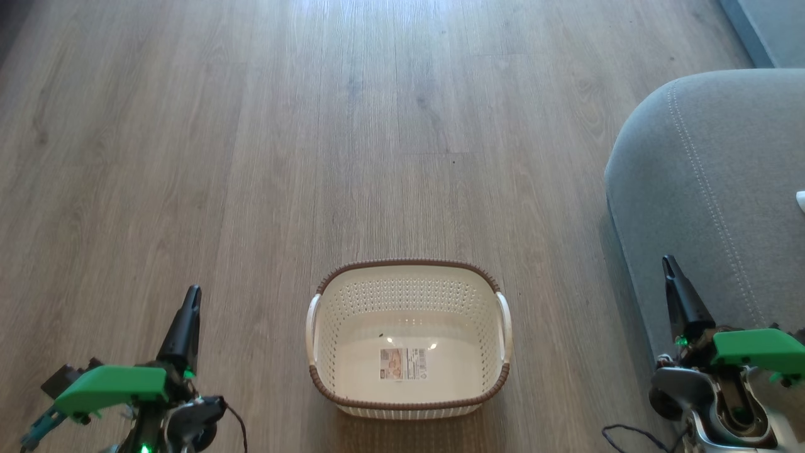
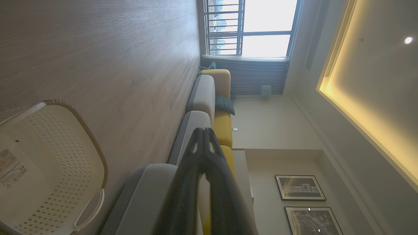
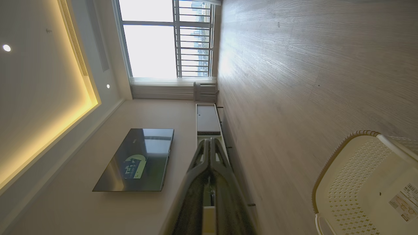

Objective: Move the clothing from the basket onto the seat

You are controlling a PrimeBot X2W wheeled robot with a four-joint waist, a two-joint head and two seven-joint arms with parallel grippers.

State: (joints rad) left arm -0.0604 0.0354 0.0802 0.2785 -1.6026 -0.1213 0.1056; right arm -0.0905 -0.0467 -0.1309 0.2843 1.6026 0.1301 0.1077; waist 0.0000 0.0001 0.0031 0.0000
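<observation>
The cream basket (image 1: 409,296) with a brown rim stands on the wooden floor between my two arms, and only a label sticker (image 1: 402,363) shows on its base. The clothing is out of view. The grey seat (image 1: 704,176) fills the right side, its rounded edge about a basket's width from the basket. My left gripper (image 1: 192,296) hovers shut at the lower left, well left of the basket. My right gripper (image 1: 668,261) is shut too, in front of the seat's edge. The left wrist view shows the basket (image 2: 58,156) and the seat (image 2: 140,195).
Open wooden floor (image 1: 314,126) stretches ahead and to the left. A small white sliver (image 1: 801,201) lies on the seat at the right edge. The sofa (image 2: 202,94) runs on with yellow backs. A TV (image 3: 137,160) and low cabinet (image 3: 207,119) line the opposite wall.
</observation>
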